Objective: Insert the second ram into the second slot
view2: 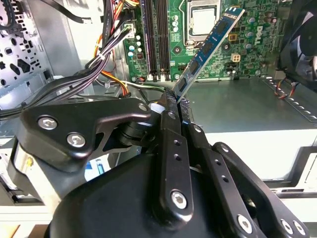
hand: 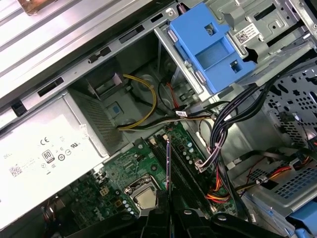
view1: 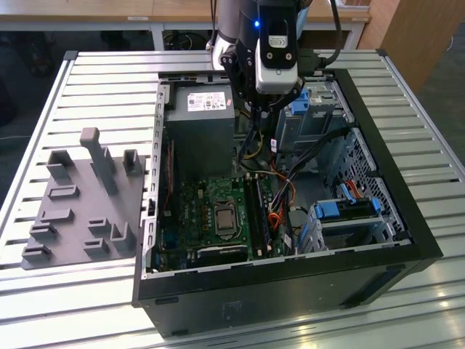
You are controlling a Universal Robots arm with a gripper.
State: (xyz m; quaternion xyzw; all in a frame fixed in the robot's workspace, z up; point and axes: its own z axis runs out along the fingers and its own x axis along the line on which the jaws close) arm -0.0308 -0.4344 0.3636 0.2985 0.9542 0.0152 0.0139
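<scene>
Right, we're holding gripper (view2: 173,101) above motherboard (view2: 247,34), fingers (view2: 168,129) clamping second ram (view2: 210,42) by one end, stick hanging above motherboard's memory slots (view2: 156,34).

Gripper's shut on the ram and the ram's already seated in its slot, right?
Not seated. In the second wrist view the gripper is shut on the ram, which is held in the air, clear of the slots.

Slatted metal table (view1: 94,73) bore an open computer case (view1: 290,291) beneath the gripper (view1: 256,116), and a grey fixture plate (view1: 73,218) well aside of it.
</scene>
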